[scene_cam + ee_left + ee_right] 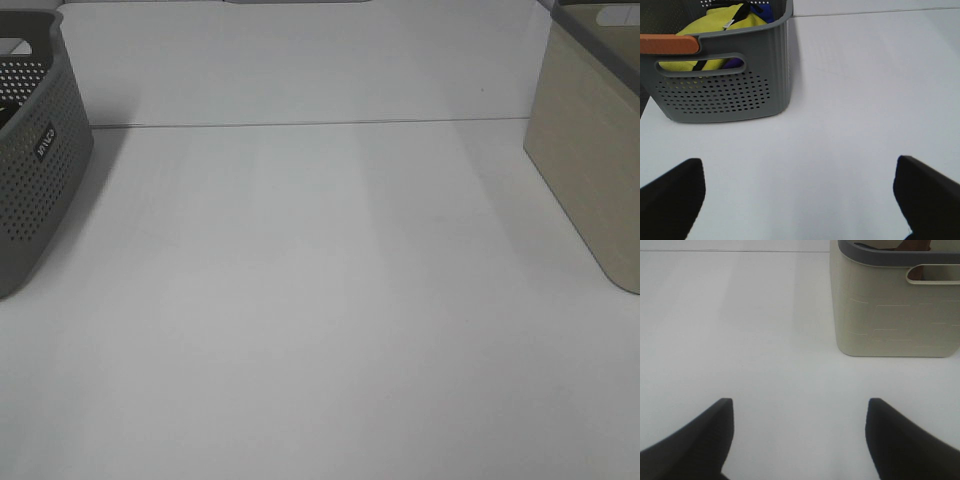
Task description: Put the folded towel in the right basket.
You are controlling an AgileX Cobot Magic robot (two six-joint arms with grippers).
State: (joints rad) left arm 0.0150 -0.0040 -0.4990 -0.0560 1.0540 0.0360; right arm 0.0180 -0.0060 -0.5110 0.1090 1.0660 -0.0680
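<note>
White table (320, 300); left fingers (670, 200) apart, right fingers (700, 440) apart, both hovering, gripping nothing.

Table (320, 300): smooth white, slight sheen. Left basket (725, 95): grey perforated plastic, matt, ribbed corner. Right basket (890, 315): beige plastic, matt, grey rim. Cloth (720, 22) inside left: yellow fabric, soft-looking.

One small label, not readable

The grey perforated basket (35, 150) at nine o'clock carries a small dark label (45, 141) with pale lettering, too blurred to read; nothing else bears text.
</note>
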